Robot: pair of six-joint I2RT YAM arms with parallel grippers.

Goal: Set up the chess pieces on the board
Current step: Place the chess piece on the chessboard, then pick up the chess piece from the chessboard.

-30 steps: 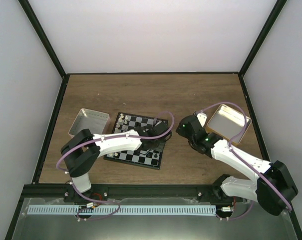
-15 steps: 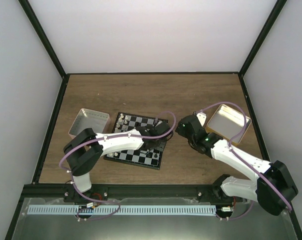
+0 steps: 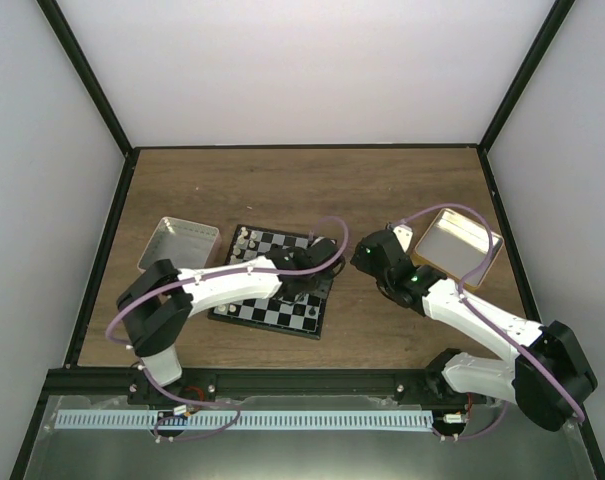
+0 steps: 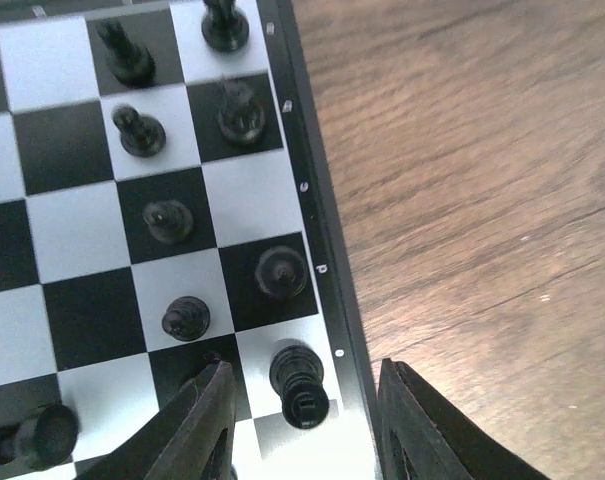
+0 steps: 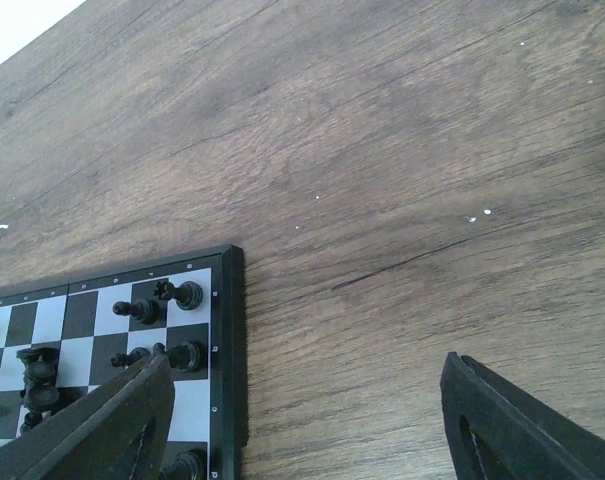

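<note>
Now, near edge: both arm bases sit on a black rail along the front of the desk.
Board: the board lies left of centre, slightly turned, with a strip of bare wood between its near border and the rail.
Room at right: bare wood runs from the board's right border to the yellow tin; the right arm's wrist hangs over this gap.
Room at left: the pinkish tin sits just beside the board's far-left corner.
Room beyond: wide bare wood reaches from the board to the desk's back edge.
Left wrist view only: a black piece stands on a light square against the right border, with more black chess pieces in the two edge columns beyond it.
Right wrist view only: the board's far-right corner, and pale pieces at the frame's left edge.
Top view only: both tins, and white pieces along the board's far-left side.
Left arm: elbow folded low at the left, forearm stretched rightward across the board.
Left tool: jaws parted on either side of the black piece, a gap on each side, gripping nothing.
Right arm: reaching up and left from its base, wrist beside the board.
Right tool: jaws spread wide over bare wood, holding nothing.
</note>
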